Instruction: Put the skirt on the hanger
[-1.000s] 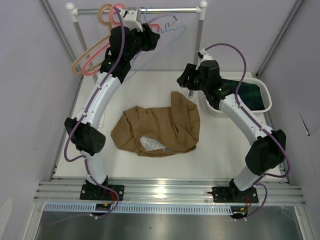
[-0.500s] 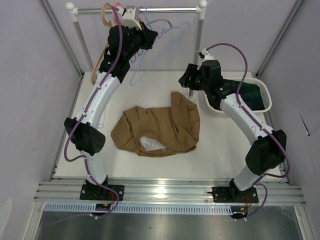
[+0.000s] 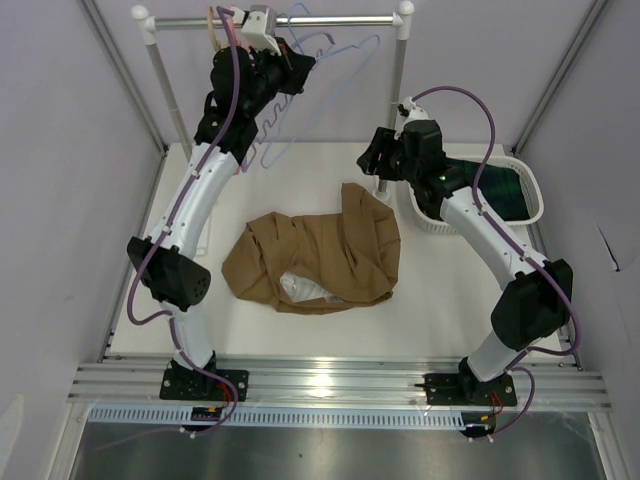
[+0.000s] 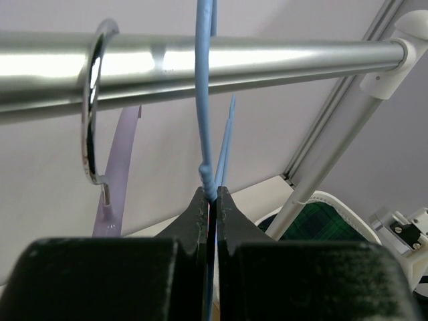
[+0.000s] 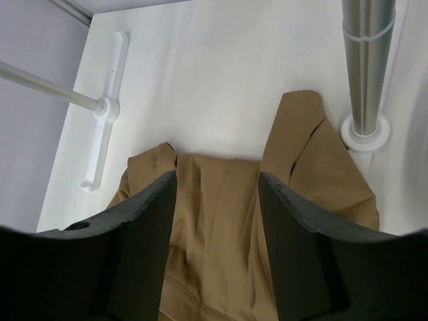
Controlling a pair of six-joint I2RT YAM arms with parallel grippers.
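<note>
Left tool (image 4: 209, 195) clamped on neck of thin pale-blue plastic hanger (image 4: 204, 100), hook over chrome rail (image 4: 281, 57) at far side. Right tool (image 5: 217, 180) apart, above crumpled tan-brown cloth skirt (image 3: 320, 250) lying mid white counter (image 3: 440, 300). Step: fetching hanger. Next, likely: lift hook clear of rail, bring it near.

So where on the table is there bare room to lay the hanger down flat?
Bare table runs in front of the skirt to the near edge, and on its right toward the right arm. The strip behind the skirt is bare too. Crowded: the back right corner, where basket, rack post and right hand sit close.
</note>
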